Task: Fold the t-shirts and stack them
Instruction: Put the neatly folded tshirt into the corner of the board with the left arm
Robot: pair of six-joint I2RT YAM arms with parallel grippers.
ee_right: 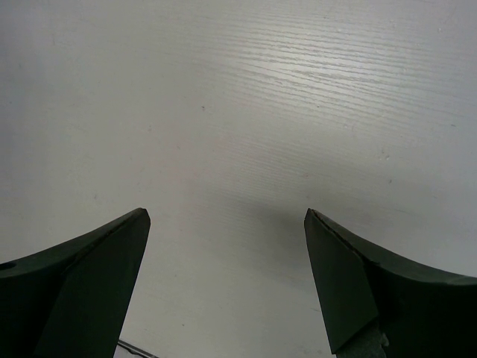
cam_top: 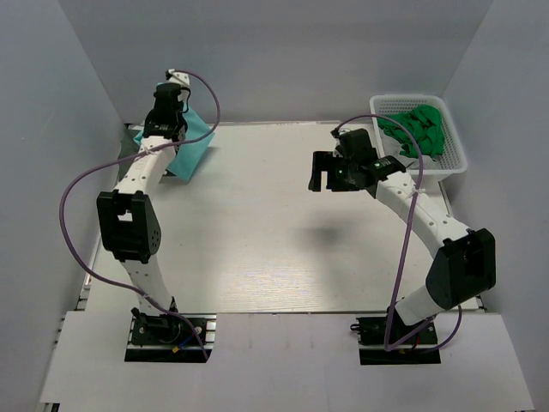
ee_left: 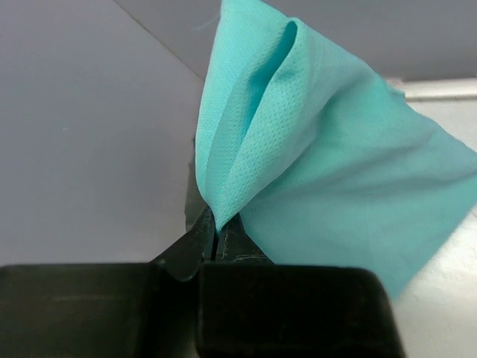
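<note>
Left end effector [ee_left: 216, 237] pinching soft teal cloth t-shirt [ee_left: 320, 171], hoisted over far-left corner of white desk [cam_top: 257, 257]. Right end effector [ee_right: 227, 216] spread wide above desk, holding nothing. Crumpled green cloth garments [cam_top: 419, 129], likely more tees, waiting in white mesh basket [cam_top: 456, 163]. Early stage: nothing folded, no stack.

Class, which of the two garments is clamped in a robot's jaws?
The teal t-shirt, pinched by the left gripper; the green garment lies loose in the white basket.

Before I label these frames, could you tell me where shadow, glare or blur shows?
Top view: soft shadow on the table under the right end effector, mild sheen mid-table. Left wrist: teal shirt sharp, weave visible. Right wrist: fingers dark, soft-edged, faint shadow between them.
</note>
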